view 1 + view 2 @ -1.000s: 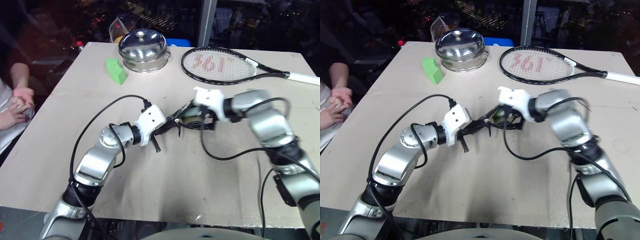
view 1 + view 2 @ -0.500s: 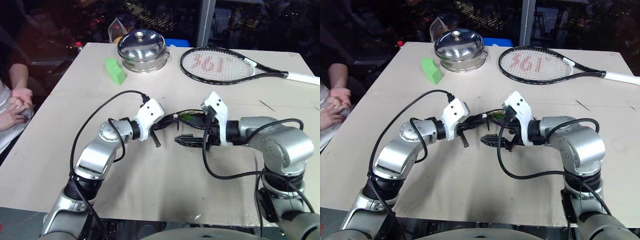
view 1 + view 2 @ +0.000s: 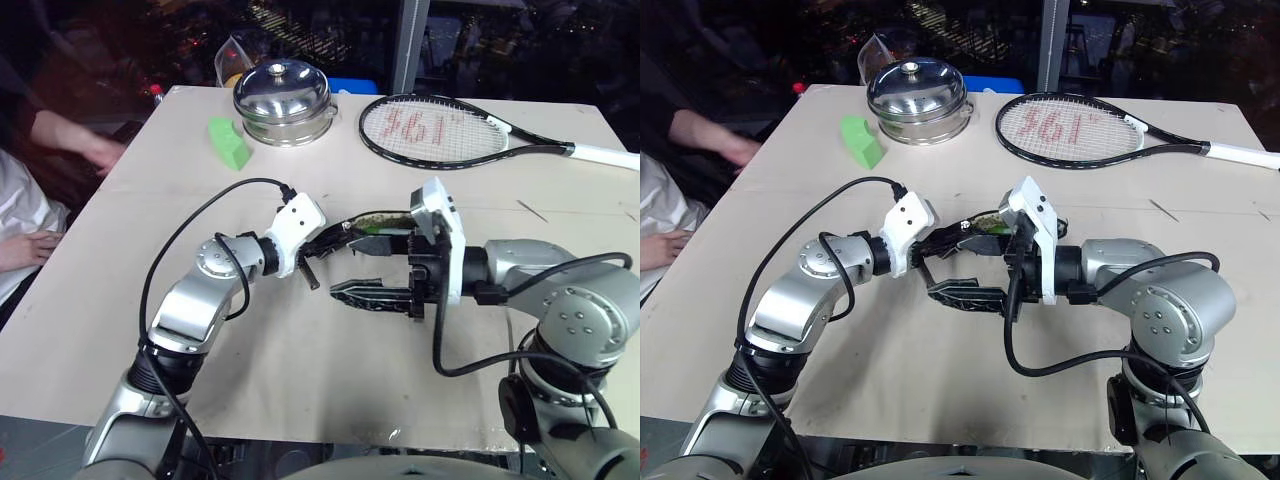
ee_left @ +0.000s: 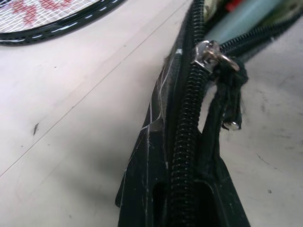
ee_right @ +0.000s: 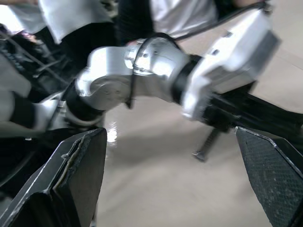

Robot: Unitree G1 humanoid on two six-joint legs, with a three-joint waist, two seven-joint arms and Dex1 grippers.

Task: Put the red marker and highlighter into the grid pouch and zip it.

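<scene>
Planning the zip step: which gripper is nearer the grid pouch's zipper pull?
Left. The left gripper is shut on the grid pouch beside the zipper pull; the right gripper hangs open, just clear of the pouch.

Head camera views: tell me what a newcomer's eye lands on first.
Mid-table, the left claw is shut on one end of the grid pouch, its zipper partly open, while the right claw hangs wide open and empty beside it. At the far edge sit a tennis racket and a shiny lidded steel pot, a green wedge block nearby.
</scene>
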